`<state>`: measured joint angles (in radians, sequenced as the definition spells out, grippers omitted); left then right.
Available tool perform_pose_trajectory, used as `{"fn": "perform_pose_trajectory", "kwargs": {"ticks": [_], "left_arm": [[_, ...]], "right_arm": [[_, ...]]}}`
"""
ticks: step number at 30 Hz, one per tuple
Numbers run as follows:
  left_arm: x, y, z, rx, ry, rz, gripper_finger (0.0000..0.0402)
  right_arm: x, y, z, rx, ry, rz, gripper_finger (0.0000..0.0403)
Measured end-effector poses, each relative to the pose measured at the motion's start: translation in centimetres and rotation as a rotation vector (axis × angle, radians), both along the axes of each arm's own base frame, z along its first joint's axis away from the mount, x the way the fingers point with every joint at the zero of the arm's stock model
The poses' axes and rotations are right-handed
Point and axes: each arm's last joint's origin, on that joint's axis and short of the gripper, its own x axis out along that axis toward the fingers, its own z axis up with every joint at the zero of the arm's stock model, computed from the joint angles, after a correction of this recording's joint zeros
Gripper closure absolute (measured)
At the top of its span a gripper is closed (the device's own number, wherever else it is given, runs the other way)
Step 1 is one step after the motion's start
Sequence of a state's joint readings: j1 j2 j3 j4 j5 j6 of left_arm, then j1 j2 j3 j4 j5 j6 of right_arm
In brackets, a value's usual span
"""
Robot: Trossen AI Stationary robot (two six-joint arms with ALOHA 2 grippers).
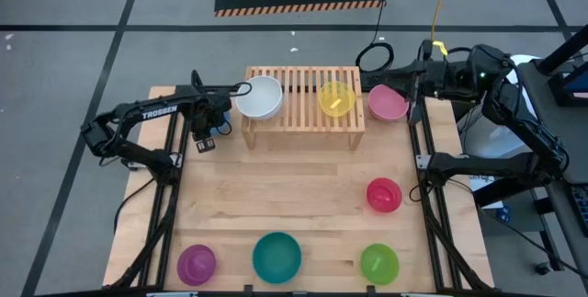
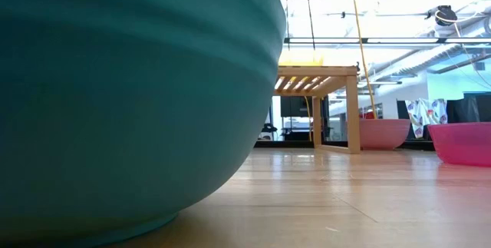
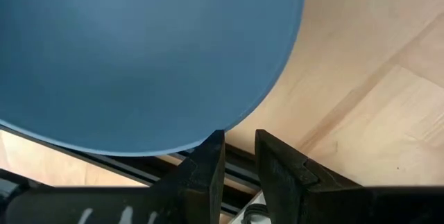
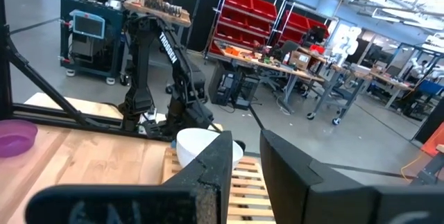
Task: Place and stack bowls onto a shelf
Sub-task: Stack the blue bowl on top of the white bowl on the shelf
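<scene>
High view: broad bare wood across the middle of the table [image 1: 276,196], free from the shelf's front edge down to the near row of bowls. Shelf [image 1: 303,124] set at the far edge, centred, with narrow strips of table left at either end.

Clear from above, seven bowls:
- Two on the shelf: white bowl [image 1: 260,97] overhanging the left end, yellow bowl [image 1: 336,97] right of centre, with bare slats between them.
- One just off the shelf's right end: pink bowl [image 1: 388,103], near the table's right rail.
- One alone near the right edge, midway down: red bowl [image 1: 384,194].
- Three close along the near edge, well apart from each other: purple bowl [image 1: 196,263], teal bowl [image 1: 277,255], green bowl [image 1: 378,262].

An eighth seen mainly from the left wrist: blue bowl [image 3: 139,50], underside filling that view. It sits to the left of the white one.

Left gripper [image 3: 239,137] off the shelf's left end, with the blue rim right at its tip; cannot tell whether gripping or loose. Right gripper [image 4: 243,141] above the shelf's right end, beside the pink bowl, parted by a narrow gap with nothing between.

Readable writing: "TROSSEN" in white along the left arm [image 1: 156,111]. Other lettering too small to read.
</scene>
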<state>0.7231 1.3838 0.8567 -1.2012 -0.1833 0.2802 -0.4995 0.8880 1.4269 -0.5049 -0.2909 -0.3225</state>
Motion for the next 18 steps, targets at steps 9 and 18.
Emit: {"fn": "perform_pose_trajectory", "kwargs": {"ticks": [9,18], "left_arm": [[0.06,0.03,-0.01,-0.006,-0.003,-0.043,0.0329],[0.21,0.17,-0.04,0.006,-0.019,-0.055,0.0395]], "right_arm": [[0.0,0.0,0.25,-0.014,-0.023,0.0,0.0335],[0.0,0.0,0.25,-0.016,-0.022,0.0,0.0335]]}}
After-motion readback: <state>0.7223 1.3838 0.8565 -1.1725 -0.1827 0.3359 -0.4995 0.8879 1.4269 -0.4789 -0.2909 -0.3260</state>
